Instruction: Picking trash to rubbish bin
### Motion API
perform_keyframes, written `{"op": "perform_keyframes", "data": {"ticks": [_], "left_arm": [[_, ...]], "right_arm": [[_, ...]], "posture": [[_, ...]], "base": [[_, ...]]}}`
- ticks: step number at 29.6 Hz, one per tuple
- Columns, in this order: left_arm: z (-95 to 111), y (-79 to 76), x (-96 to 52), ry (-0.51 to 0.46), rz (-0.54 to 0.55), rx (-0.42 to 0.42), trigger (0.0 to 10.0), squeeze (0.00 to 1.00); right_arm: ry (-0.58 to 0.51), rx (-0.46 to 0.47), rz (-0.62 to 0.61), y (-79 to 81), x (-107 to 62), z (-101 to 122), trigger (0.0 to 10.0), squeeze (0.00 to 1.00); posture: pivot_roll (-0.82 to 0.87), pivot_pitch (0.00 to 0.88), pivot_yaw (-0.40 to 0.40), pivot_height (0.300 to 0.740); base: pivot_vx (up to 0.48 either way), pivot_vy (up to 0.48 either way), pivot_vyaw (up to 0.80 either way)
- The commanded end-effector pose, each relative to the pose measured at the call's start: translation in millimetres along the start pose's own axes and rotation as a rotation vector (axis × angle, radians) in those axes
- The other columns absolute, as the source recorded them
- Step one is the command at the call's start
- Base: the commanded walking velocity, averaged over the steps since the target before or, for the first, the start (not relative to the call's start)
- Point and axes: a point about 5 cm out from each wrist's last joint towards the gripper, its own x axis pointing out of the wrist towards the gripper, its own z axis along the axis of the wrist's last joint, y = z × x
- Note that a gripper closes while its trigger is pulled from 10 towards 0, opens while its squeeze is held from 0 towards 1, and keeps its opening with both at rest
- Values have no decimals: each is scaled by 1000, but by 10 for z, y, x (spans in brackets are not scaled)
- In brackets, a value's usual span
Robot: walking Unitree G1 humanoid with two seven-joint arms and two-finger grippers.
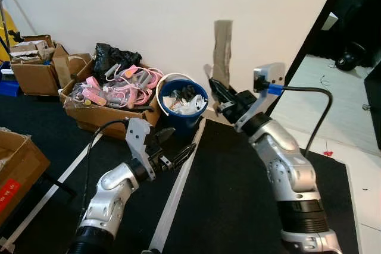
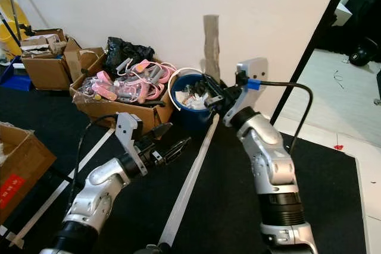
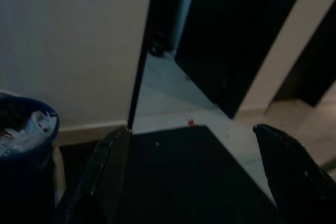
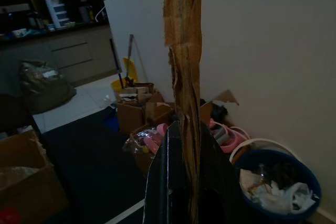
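Right gripper (image 1: pixel 218 89) clamped on cardboard strip (image 1: pixel 222 49) standing tall above its jaws — may snag the bin (image 1: pixel 182 104) rim just beyond. Left gripper (image 1: pixel 178 147) open, empty.

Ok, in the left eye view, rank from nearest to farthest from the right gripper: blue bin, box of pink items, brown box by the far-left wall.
Measured from the right gripper, shut on a cardboard strip:
1. Blue bin, just to its left.
2. Box of pink items, beyond the bin, further left.
3. Brown box, far left by the wall.
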Motion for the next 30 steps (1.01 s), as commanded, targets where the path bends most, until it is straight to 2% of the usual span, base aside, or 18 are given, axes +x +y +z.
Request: {"op": "perform_keyframes", "data": {"ticks": [1,5,11,16,20,21,23,24,25,27,30], "left_arm": [[-10,-49,71,-2,-41,0,10000,0],[90,-14,154,-23,-65,8,10000,0],[121,15,166,-20,-82,16,10000,0],[107,44,127,-15,-73,21,10000,0],[144,81,56,-39,-19,32,10000,0],[157,104,30,-42,-3,45,10000,0],[205,159,-34,-89,61,30,10000,0],[196,176,-55,-89,81,36,10000,0],[196,176,-55,-89,81,36,10000,0],[114,174,-114,-68,115,53,10000,0],[114,151,-183,-82,158,52,10000,0]], "right_arm": [[9,1,-15,2,-42,12,10000,0],[-2,5,-55,2,-118,35,10000,0],[-12,11,-83,42,-136,15,10000,0],[29,50,-100,93,-124,-148,10000,0],[103,87,-77,155,-98,-354,10000,0],[125,88,-64,174,-82,-411,10000,0],[176,114,-2,244,-41,-522,10000,0],[196,103,14,263,-35,-562,10000,0],[196,103,14,263,-35,-562,10000,0],[246,100,53,294,-53,-696,10000,0],[253,147,81,318,-41,-739,10000,0]], "posture": [[-175,64,-9,740],[-191,57,27,740],[-199,65,46,740],[-171,74,53,740],[-125,60,8,740],[-99,44,-24,740],[-84,55,-37,740],[-56,54,-64,740],[-56,54,-64,740],[-38,46,-77,740],[-2,60,-104,740]], "base": [[0,0,0],[0,0,0],[0,0,0],[0,0,0],[0,0,0],[0,0,0],[0,0,0],[0,0,0],[0,0,0],[0,0,0],[0,0,156]]}}
